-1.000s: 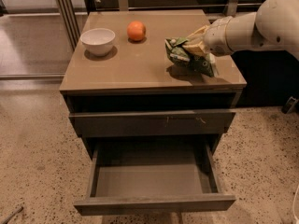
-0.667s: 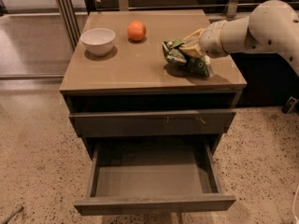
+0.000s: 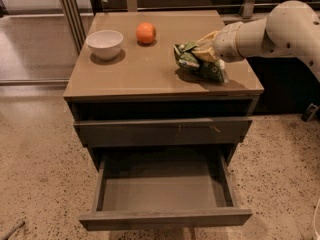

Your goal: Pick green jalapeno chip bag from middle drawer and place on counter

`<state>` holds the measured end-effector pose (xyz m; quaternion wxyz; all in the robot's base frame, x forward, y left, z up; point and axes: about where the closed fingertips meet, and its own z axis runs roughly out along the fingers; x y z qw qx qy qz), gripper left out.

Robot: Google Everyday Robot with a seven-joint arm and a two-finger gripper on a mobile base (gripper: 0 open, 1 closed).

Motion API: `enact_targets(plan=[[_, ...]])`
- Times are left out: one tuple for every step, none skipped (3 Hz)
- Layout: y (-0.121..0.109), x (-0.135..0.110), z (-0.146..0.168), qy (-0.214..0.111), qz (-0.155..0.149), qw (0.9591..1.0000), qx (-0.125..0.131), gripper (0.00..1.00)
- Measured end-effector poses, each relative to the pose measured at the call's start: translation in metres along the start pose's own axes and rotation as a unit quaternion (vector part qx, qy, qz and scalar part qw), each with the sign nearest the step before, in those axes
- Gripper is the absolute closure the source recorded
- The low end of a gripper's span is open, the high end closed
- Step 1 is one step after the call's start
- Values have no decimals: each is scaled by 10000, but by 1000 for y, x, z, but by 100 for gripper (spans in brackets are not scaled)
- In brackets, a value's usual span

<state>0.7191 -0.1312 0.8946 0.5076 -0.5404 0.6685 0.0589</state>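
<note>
The green jalapeno chip bag, crumpled green and white, rests on the right part of the tan counter. My gripper reaches in from the right on a white arm and is opening at the bag's top edge. The middle drawer is pulled out below, and its inside is bare.
A white bowl and an orange fruit stand on the counter's left and back. A closed drawer front with pale scratches sits above the open drawer. Speckled floor surrounds the cabinet. A dark cabinet and metal rails stand behind.
My gripper and the bag have shifted slightly left and down towards the counter's middle. Bowl, fruit and drawers have not moved.
</note>
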Motion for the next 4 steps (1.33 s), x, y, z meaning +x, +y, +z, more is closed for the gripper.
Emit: enact_targets(plan=[[0,0,0,0,0,10000,0,35],[0,0,0,0,0,10000,0,12],[0,0,0,0,0,10000,-1,0],[0,0,0,0,0,10000,-1,0]])
